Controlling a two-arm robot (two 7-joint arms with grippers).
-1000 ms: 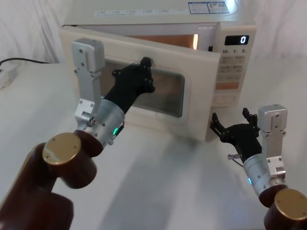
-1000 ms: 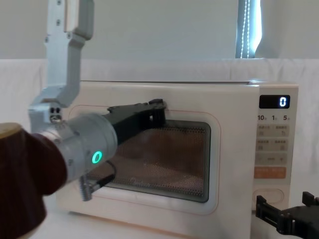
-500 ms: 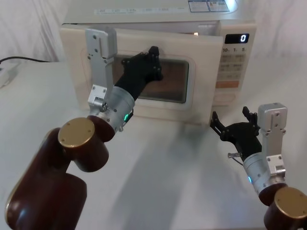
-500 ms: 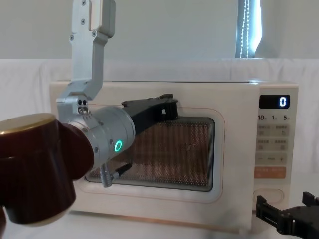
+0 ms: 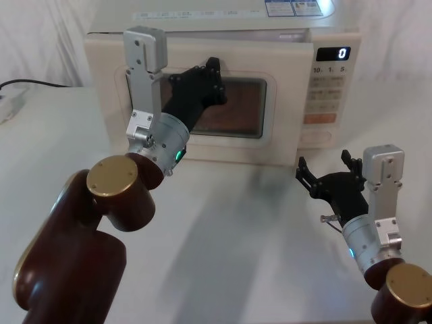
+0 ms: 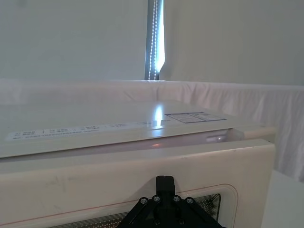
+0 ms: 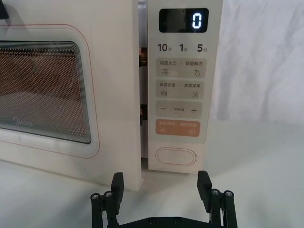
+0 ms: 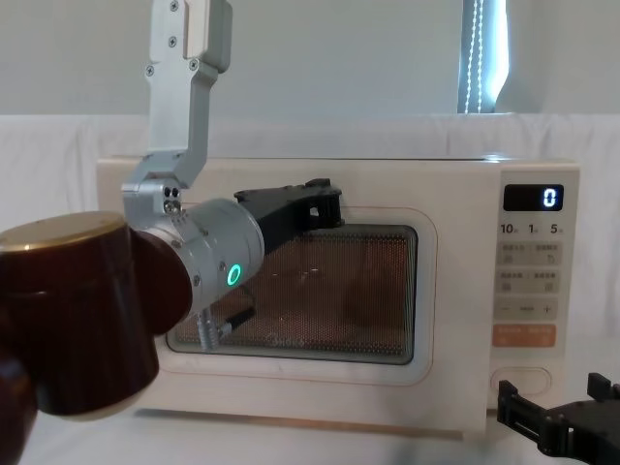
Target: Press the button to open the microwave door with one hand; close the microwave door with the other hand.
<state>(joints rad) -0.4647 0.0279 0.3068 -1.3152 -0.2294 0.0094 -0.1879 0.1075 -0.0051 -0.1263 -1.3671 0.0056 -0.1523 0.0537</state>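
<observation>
The cream microwave (image 5: 202,27) stands at the back of the table, its display showing "0". The microwave door (image 5: 275,108) lies almost flush. In the right wrist view a narrow gap with latch hooks shows between the door (image 7: 114,71) and the keypad strip. My left gripper (image 5: 214,77), shut, presses its tip against the door's upper frame above the dark window (image 8: 325,199) (image 6: 165,183). The oval button (image 7: 176,156) (image 5: 316,138) sits at the panel's bottom. My right gripper (image 5: 325,172) (image 7: 160,190) hovers open, low in front of the button, not touching it.
A white cloth covers the table (image 5: 223,229), with free room in front of the oven. A black cable (image 5: 30,84) runs to a white object (image 5: 7,108) at the far left edge. White curtains hang behind.
The door has swung from well ajar to almost shut, pushed in by my left gripper moving toward the oven. The right arm has not moved.
</observation>
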